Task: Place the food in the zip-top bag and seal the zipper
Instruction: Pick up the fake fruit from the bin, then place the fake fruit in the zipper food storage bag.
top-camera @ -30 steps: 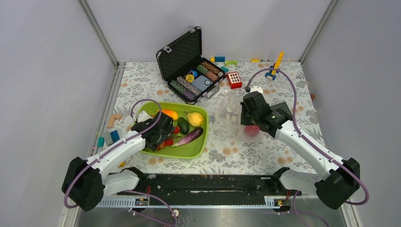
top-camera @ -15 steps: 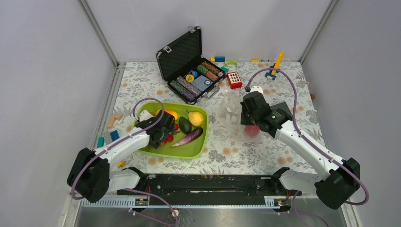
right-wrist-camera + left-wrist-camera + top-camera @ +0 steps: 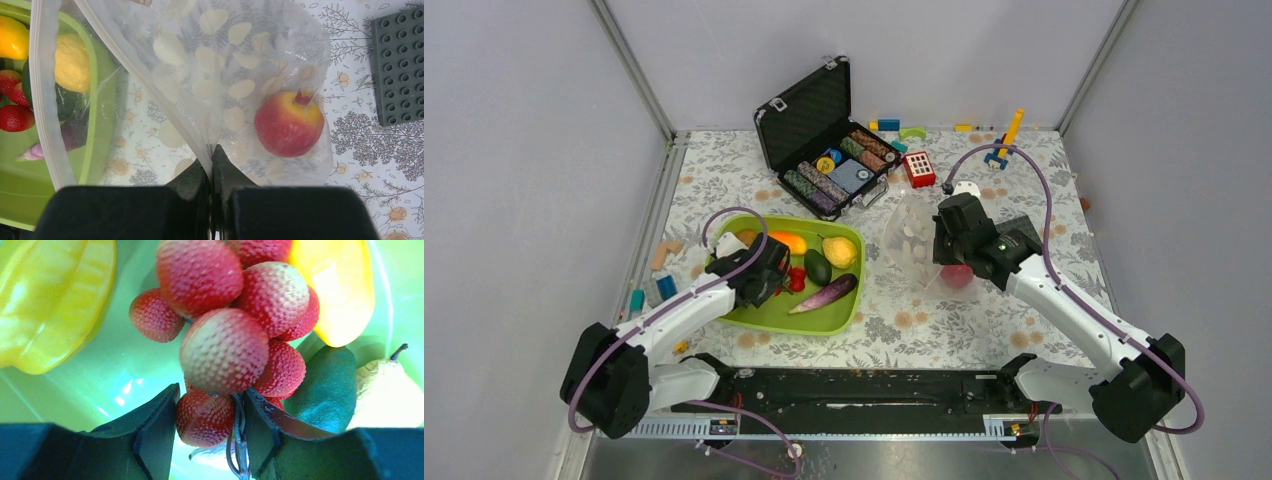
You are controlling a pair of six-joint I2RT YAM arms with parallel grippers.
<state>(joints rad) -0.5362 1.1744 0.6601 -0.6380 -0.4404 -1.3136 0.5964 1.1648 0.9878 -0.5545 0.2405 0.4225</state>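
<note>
A table (image 3: 904,320) with a floral-print cover carries a lime-green plastic tray (image 3: 844,318) toward its near left. An open black poker-chip case (image 3: 809,115) and small coloured building blocks (image 3: 887,125) sit by the far edge. A clear white-dotted plastic bag (image 3: 909,240) is right of centre.

Tablecloth (image 3: 944,330): printed with flowers, spread over the table.
Tray (image 3: 839,322): lime-green, set on the left half.
Case (image 3: 809,110): black, laid open behind the tray.
Poker chips (image 3: 816,185): packed in rows inside the case.
Building blocks (image 3: 886,125): scattered along the far edge.
Baseplate (image 3: 398,85): grey, studded, laid flat.
</note>
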